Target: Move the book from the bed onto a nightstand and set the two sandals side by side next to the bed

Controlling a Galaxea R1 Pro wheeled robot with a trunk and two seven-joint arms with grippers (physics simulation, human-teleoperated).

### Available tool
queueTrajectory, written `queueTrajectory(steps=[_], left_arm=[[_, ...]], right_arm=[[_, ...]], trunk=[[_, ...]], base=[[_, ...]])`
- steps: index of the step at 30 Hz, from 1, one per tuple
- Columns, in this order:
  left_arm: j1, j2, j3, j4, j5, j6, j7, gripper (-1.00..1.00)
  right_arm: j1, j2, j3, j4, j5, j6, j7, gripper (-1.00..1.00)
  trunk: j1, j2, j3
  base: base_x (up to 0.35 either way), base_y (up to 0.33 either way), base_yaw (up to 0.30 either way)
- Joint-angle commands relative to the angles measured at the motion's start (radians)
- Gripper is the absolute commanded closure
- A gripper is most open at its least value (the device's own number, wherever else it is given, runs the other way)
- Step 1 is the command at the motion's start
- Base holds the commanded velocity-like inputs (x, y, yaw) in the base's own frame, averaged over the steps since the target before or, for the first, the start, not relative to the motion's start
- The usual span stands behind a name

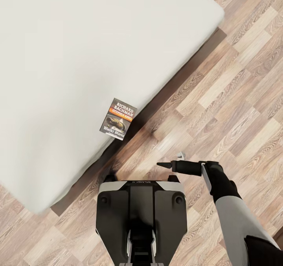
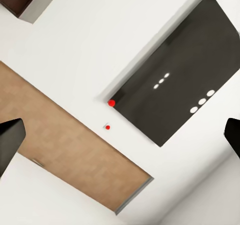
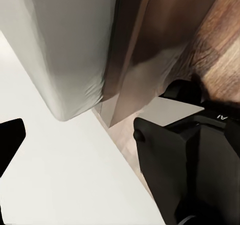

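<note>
The book (image 1: 118, 119) lies flat on the bed (image 1: 59, 81), right at the mattress edge nearest the robot's base (image 1: 141, 215), its orange band and white lettering facing up. The right gripper (image 1: 167, 165) hangs above the wooden floor (image 1: 236, 100) just in front of the base (apart from the book), and whether it is released or clenched I cannot tell. In the left wrist view the left gripper's 2 fingertips (image 2: 10, 140) stand wide apart, grasping nothing, facing a white wall with a dark panel (image 2: 180, 85).
</note>
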Motion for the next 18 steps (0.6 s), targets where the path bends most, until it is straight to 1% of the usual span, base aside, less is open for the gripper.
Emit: queueTrajectory(steps=[1, 4, 7, 15, 18], left_arm=[[0.0, 0.0, -0.008, -0.001, 0.006, -0.002, -0.002, -1.0], [0.001, 0.0, -0.008, -0.001, 0.006, -0.003, -0.002, -1.0], [0.001, 0.0, -0.007, -0.001, 0.006, -0.005, -0.002, -1.0], [0.001, -0.001, -0.008, -0.001, 0.006, -0.009, -0.002, -1.0], [0.001, -0.001, -0.008, -0.001, 0.006, -0.01, -0.002, -1.0]], right_arm=[[-0.001, 0.001, -0.002, -0.001, 0.009, 0.005, 0.008, -1.0], [-0.002, 0.001, 0.0, 0.0, 0.009, 0.002, 0.007, -1.0], [-0.002, 0.001, 0.003, 0.0, 0.009, 0.001, 0.006, -1.0], [-0.008, 0.001, 0.005, 0.001, 0.009, -0.002, 0.005, -1.0], [-0.016, 0.002, 0.005, 0.001, 0.009, -0.002, 0.005, -1.0]], trunk=[[0.0, -0.002, -0.001], [0.0, -0.002, -0.001], [0.0, -0.002, -0.001], [0.0, -0.002, -0.001], [0.0, -0.002, -0.001]], base=[[-0.258, 0.0, 0.0], [-0.263, 0.0, 0.0], [-0.177, 0.0, 0.0], [-0.071, 0.0, 0.0], [-0.13, 0.011, 0.0]])
